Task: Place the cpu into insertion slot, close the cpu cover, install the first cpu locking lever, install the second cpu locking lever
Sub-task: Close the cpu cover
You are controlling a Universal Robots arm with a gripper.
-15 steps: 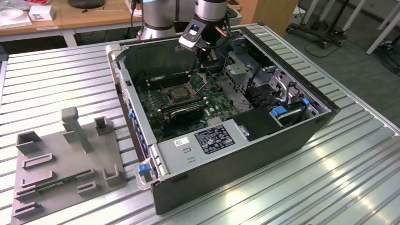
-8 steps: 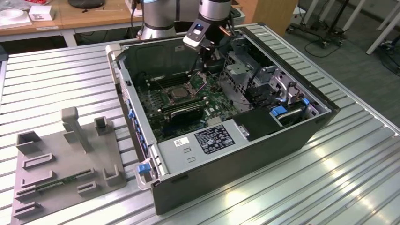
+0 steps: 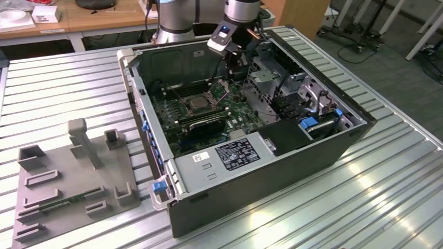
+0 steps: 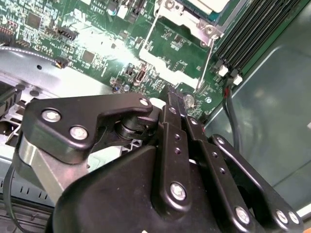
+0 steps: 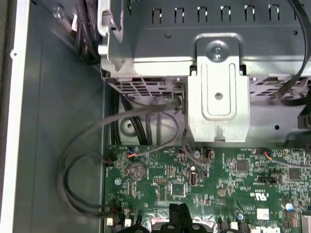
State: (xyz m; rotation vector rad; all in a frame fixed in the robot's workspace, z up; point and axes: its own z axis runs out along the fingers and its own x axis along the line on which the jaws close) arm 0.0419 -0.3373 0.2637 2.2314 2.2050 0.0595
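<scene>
The pincer (image 4: pixel 175 97) is shut, tips pressed together, low over the green board (image 4: pixel 97 19), near the slot (image 3: pixel 199 102). A thin lever (image 4: pixel 208 60) points toward it.

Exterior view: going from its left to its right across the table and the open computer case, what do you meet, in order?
Grey fixture plate, blue latch on the case's corner, insertion slot, blue drive-bay tab.
</scene>
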